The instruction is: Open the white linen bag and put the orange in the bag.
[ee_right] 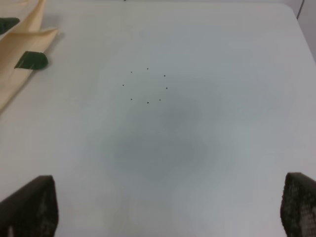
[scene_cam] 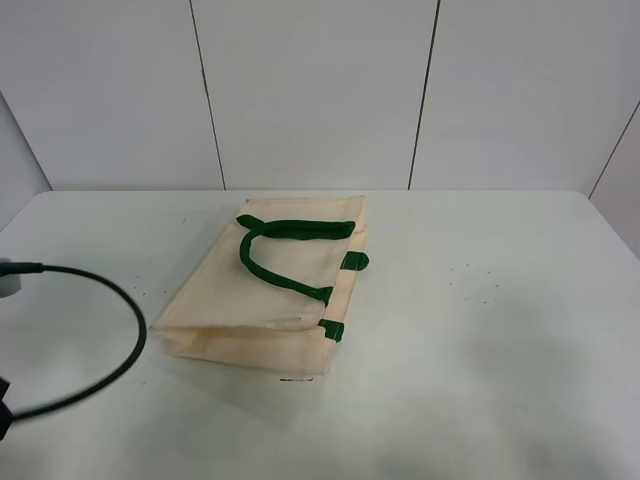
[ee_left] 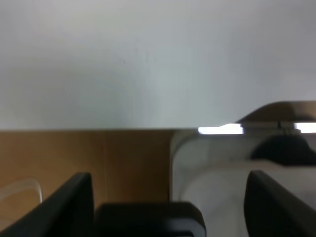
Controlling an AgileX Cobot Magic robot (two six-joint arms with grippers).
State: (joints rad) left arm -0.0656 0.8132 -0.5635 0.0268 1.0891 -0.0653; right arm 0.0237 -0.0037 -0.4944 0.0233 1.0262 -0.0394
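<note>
The white linen bag [scene_cam: 270, 290] lies flat on the table, left of centre. Its dark green handles [scene_cam: 290, 230] rest on top and its green tabs [scene_cam: 355, 261] stick out at the right-hand rim. A corner of the bag [ee_right: 24, 42] with one green tab [ee_right: 32, 60] also shows in the right wrist view. The orange is out of view in every frame. My left gripper [ee_left: 168, 187] is open and empty, over the table's edge and away from the bag. My right gripper [ee_right: 170, 197] is open and empty above bare table, to the right of the bag.
A black cable [scene_cam: 120, 300] loops over the table's left side. The white table [scene_cam: 500, 300] carries a few dark specks [ee_right: 147, 85]. The left wrist view shows a brown surface [ee_left: 74, 153] and a pale rounded object [ee_left: 212, 168] beyond the table's edge.
</note>
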